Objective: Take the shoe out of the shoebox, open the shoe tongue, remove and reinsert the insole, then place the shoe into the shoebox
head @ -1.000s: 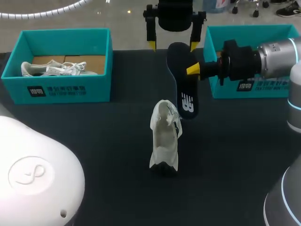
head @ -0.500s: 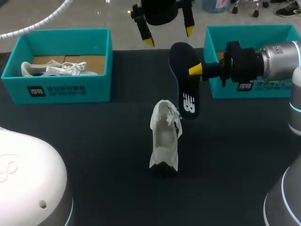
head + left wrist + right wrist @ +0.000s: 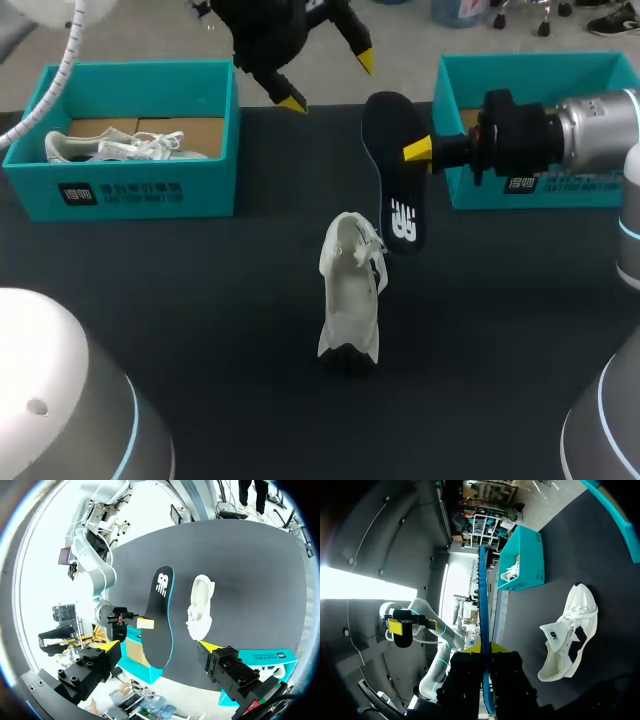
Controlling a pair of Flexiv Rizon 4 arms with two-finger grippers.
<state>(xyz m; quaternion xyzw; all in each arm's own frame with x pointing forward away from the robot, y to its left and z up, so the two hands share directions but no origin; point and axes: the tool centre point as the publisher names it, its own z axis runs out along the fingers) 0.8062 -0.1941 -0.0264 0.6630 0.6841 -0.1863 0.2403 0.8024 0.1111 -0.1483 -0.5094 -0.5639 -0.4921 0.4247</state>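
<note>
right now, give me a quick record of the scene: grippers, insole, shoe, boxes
left gripper: open, empty, raised over the far side of the table
right gripper: shut on the insole
insole: dark, held in the air just beyond the shoe
shoe: white, on the table near its middle
left shoebox: teal, holds a second white shoe
right shoebox: teal, partly hidden by the right arm

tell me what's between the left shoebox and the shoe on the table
Nothing: in the head view only bare table lies between the left shoebox and the shoe.
</note>
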